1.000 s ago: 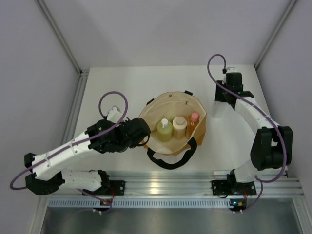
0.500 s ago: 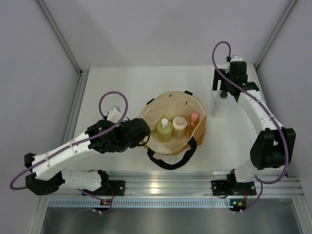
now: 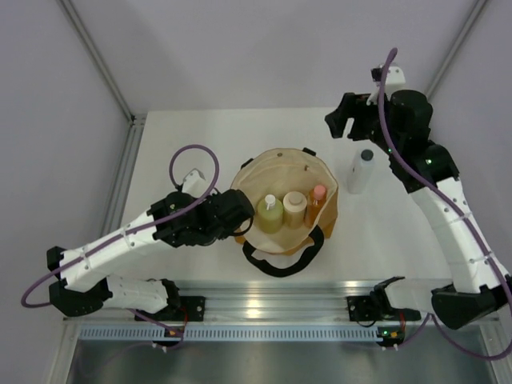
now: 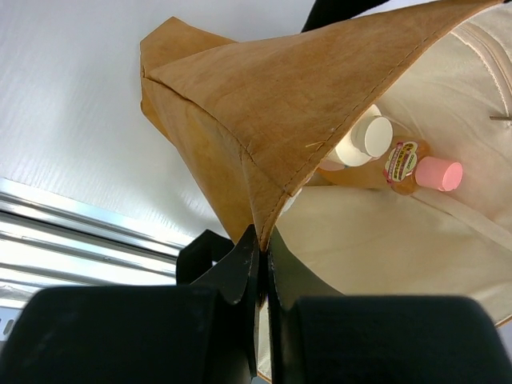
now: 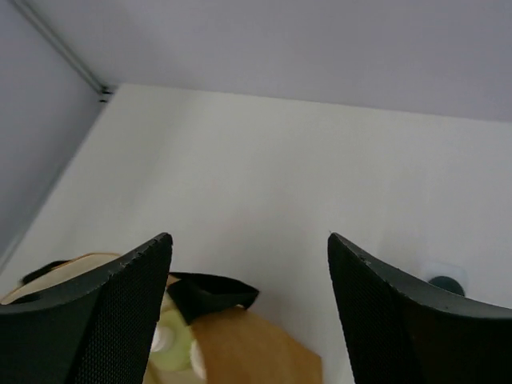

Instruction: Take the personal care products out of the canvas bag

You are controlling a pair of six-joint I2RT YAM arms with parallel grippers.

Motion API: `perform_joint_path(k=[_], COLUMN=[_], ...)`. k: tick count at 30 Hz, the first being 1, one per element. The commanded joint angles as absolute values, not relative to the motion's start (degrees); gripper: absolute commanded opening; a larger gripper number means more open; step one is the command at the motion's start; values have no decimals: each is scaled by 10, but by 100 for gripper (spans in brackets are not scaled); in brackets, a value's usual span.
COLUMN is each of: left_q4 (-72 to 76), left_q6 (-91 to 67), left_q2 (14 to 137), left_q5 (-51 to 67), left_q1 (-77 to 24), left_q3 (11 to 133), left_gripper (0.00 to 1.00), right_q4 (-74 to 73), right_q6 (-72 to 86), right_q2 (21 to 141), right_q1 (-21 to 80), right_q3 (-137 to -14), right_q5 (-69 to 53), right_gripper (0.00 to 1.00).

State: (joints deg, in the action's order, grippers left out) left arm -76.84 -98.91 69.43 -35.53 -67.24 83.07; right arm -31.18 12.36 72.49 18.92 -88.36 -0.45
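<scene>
— Left fingers [image 4: 244,276] are seen pinched shut on the rim of the canvas bag [image 3: 276,164]; the right fingers [image 5: 120,320] are spread, with nothing held.

— One whitish bottle [image 3: 360,170] is already set on the desk [image 3: 200,136], just beside the bag. Inside, three bottles [image 3: 294,208] are left. The pinch is shown only by the left wrist view.

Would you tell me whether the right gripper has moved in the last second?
Yes: the right gripper has drawn away from the standing whitish bottle, toward the table's far edge.
</scene>
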Motion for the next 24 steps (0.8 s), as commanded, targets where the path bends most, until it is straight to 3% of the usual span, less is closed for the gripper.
perform_joint_path(k=[1,5,10,24], left_q4=[-822,-817,-811,-789], left_q6=[-976,-979,-985,-1004], left_q2=[700,698,690,672], left_q5=[-369,-372,-377,-369], left_q1=[-675,-675,-675,-675], left_q3=[852,852,846,813], left_gripper=[2,0,0,0], right_q4=[-323,-341,-384,-443], right_q6=[146,158,158,297], right_q2=[686,680,700,830], right_q1=[267,350,483,587], right_q3=[-930,-937,-931,-904], right_q5=[-40,-41,24,206], right_gripper=[76,66,64,61])
